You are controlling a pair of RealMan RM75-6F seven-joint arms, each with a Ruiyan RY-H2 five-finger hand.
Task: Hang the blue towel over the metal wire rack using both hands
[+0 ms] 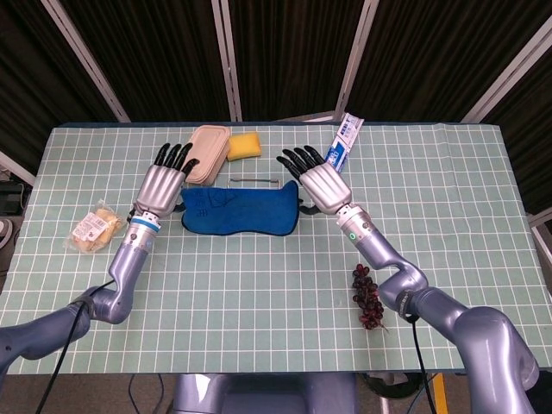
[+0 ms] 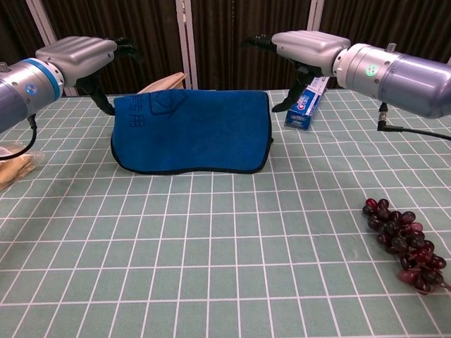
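The blue towel (image 1: 241,211) (image 2: 190,130) hangs draped over the metal wire rack, spread flat and wide. Of the rack only a thin bar (image 1: 254,179) shows behind the towel in the head view. My left hand (image 1: 162,183) (image 2: 77,51) hovers just above the towel's left top corner, fingers stretched out, thumb pointing down beside the cloth. My right hand (image 1: 321,183) (image 2: 310,44) hovers the same way over the right top corner. Neither hand has cloth in it.
A toothpaste box (image 1: 345,142) (image 2: 308,102) lies behind my right hand. A yellow sponge (image 1: 244,145) and a beige container (image 1: 207,142) sit behind the rack. Dark grapes (image 1: 369,297) (image 2: 405,243) lie front right. A wrapped bread packet (image 1: 93,227) lies far left.
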